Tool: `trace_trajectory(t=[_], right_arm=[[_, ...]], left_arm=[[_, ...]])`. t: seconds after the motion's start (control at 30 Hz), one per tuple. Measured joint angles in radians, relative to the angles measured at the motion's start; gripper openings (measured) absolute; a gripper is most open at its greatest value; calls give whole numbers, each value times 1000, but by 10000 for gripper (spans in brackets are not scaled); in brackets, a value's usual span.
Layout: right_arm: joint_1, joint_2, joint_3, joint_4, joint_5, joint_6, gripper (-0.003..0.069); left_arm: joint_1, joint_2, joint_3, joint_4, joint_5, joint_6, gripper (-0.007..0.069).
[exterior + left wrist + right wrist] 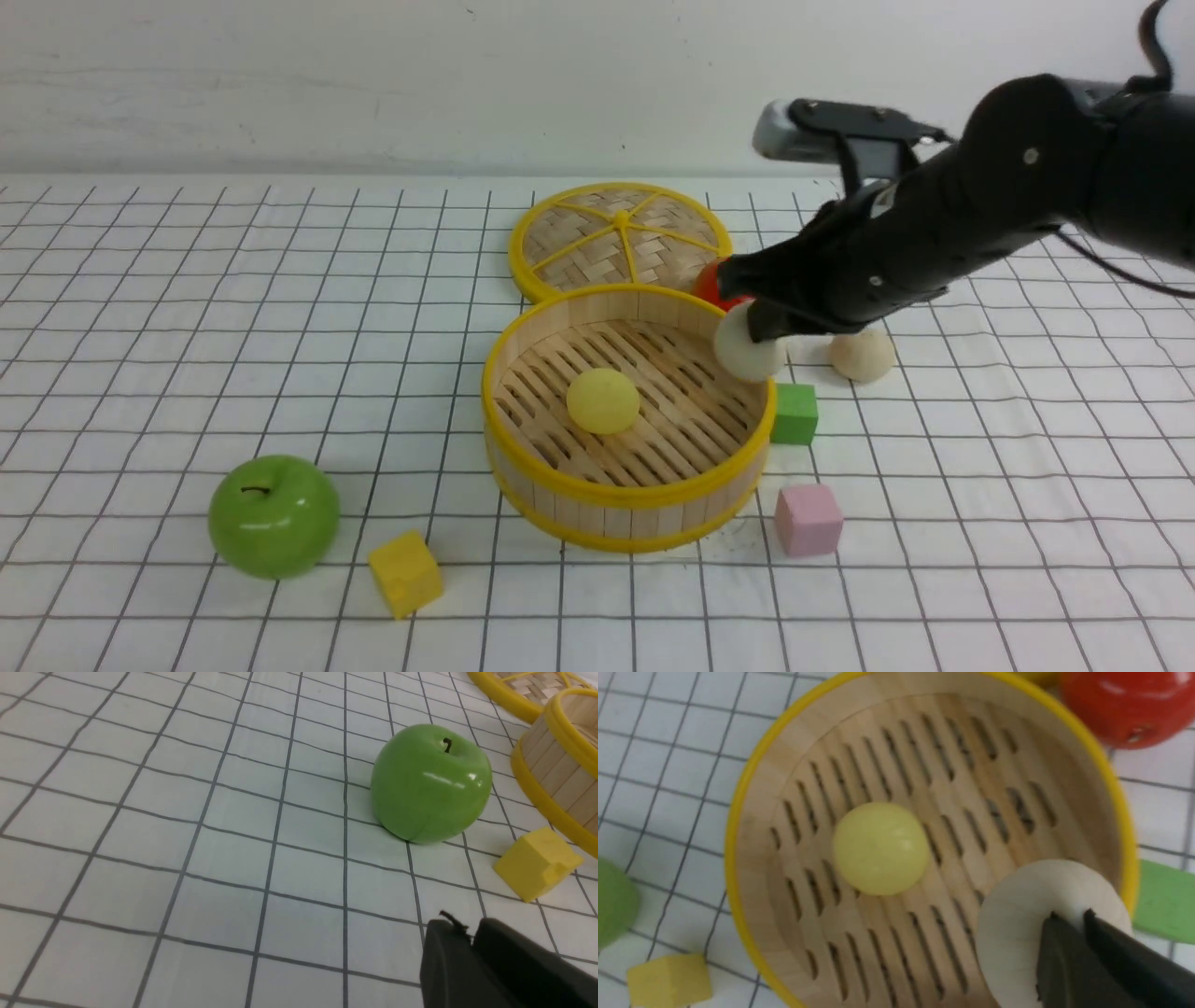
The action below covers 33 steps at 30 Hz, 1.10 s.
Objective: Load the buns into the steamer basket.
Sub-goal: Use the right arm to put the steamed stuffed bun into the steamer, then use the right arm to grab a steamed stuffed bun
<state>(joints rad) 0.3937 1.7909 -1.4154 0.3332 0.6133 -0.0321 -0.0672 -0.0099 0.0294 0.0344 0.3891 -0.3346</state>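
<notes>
- The right end effector (758,327) is pinched almost fully together on a cream bun (744,359). It holds the bun clear of the surface (187,327), at the far-right stretch of the steamer basket (597,525) rim. In the wrist view the bun overhangs the slatted floor just inside that wall.
- That bun is smooth, matt and domed. With the tips closing so tight on it, I'd guess it is light and soft, foam-like, and liable to squash or squirt free. A gentle hold across the widest part of the dome looks safest.
- A yellow bun (603,400), pale and faintly shiny, sits in the middle of the basket floor, already home.
- A second cream bun (863,355) rests flat side down on the surface, just right of the basket toward the right edge. It is open from above.
- The basket stands mid-surface, nearer the near edge. It has upright bamboo slats, a slotted floor and yellow rims, and it looks stiff.
- A glossy red tomato (708,283) sits behind its far-right wall.
- A green block (794,413) lies just beside the right wall and a pink block (808,520) lies nearer the near edge.
- A flat woven lid (618,238) with yellow spokes lies behind the basket.
- A shiny green apple (274,516) and a yellow cube (405,573) lie toward the near-left corner.
- The left end effector (469,928) hangs low near the apple, its tips nearly together with nothing between them.
</notes>
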Motion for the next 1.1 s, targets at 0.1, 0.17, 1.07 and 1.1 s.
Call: trace_trajectory(t=[0.1, 0.17, 1.07, 1.1], right_arm=[[22, 69, 0, 39, -13, -57, 20], [24, 98, 0, 43, -26, -60, 34], [-222, 46, -32, -178, -129, 32, 472], [-232, 63, -32, -174, -137, 49, 464]], left_arm=[[0, 0, 0, 0, 0, 0, 80], [0, 0, 0, 0, 0, 0, 81], [0, 0, 1, 0, -2, 0, 99], [0, 0, 1, 0, -2, 0, 100]])
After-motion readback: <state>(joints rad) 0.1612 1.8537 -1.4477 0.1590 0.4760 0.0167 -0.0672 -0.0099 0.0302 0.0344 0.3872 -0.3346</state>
